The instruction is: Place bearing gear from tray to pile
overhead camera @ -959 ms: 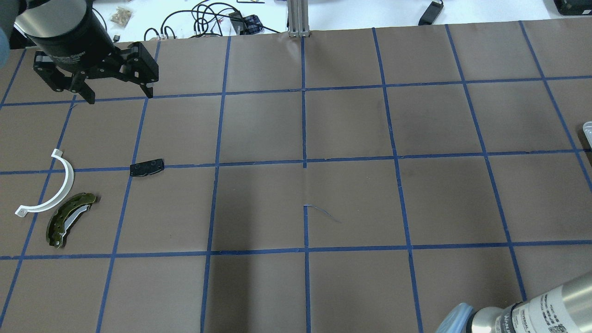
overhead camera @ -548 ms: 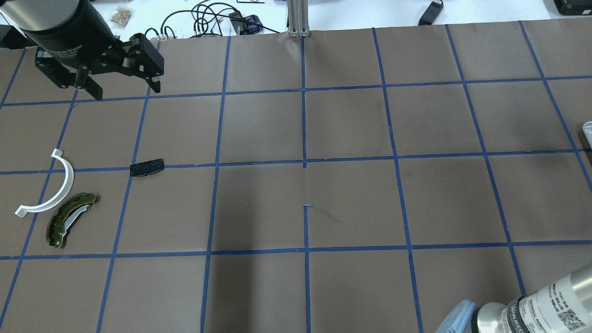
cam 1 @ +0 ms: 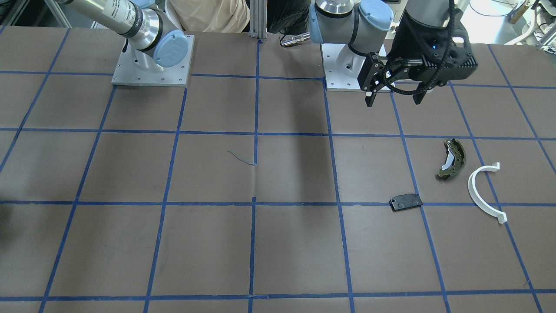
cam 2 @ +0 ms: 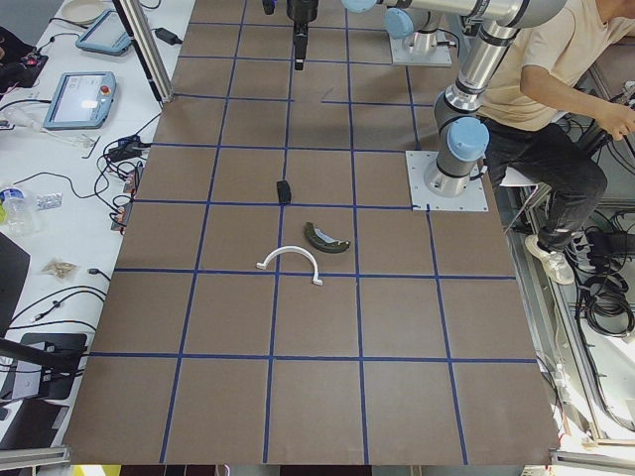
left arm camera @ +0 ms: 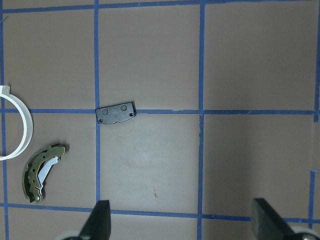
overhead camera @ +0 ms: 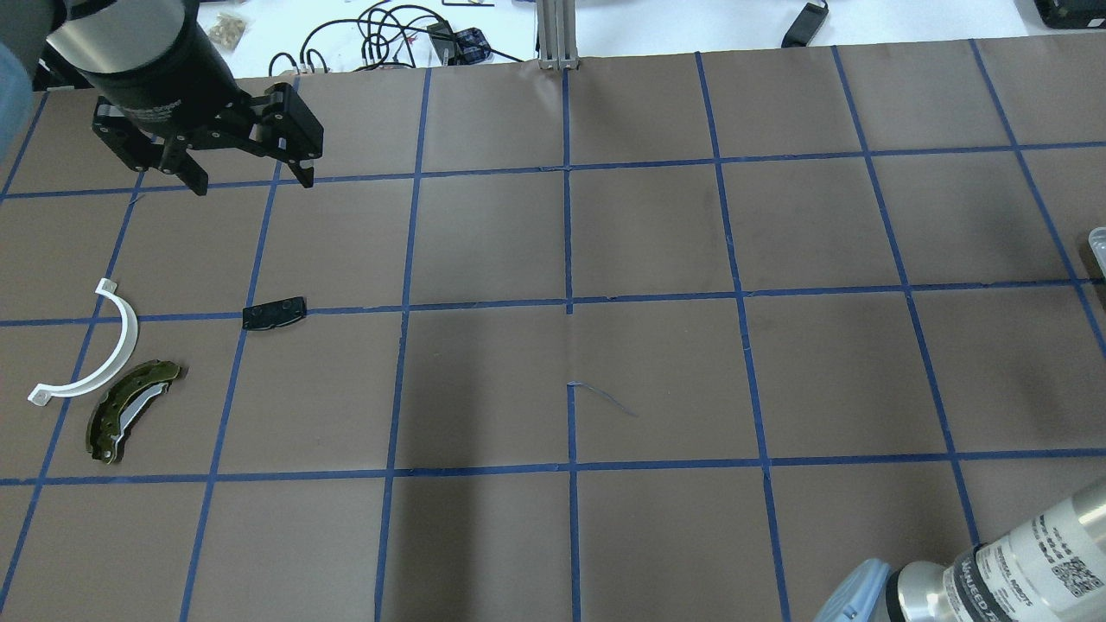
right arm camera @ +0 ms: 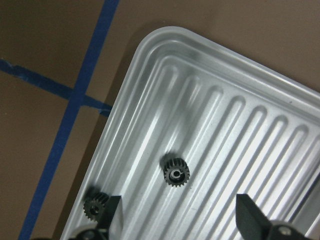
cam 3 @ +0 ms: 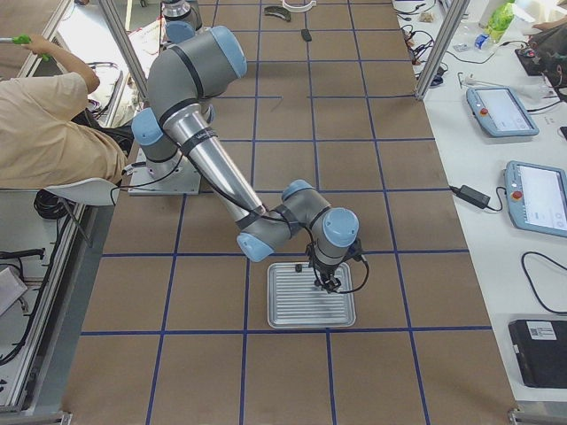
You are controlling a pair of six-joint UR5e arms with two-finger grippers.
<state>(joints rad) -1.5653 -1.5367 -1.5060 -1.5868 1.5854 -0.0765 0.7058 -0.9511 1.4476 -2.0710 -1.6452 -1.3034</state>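
Observation:
Two small black bearing gears lie in the ribbed silver tray (right arm camera: 210,75). One gear (right arm camera: 175,173) is in the middle, and the other (right arm camera: 94,204) sits at the tray's rim, partly behind a fingertip. My right gripper (right arm camera: 177,220) hangs open just above them, over the tray (cam 3: 310,305). The pile is at the table's other end: a black plate (overhead camera: 274,313), an olive brake shoe (overhead camera: 130,410) and a white half-ring (overhead camera: 91,345). My left gripper (overhead camera: 252,182) hovers open and empty beyond the plate (left arm camera: 115,114).
Blue tape lines divide the brown table into squares. An aluminium post (overhead camera: 557,34) and cables (overhead camera: 397,34) stand at the far edge. A seated person (cam 3: 53,124) is behind the robot bases. Tablets (cam 3: 536,195) lie on the side bench.
My left gripper has drifted to the right and slightly nearer, still open. The right arm's elbow has shifted a little to the right. The pile parts have not moved.

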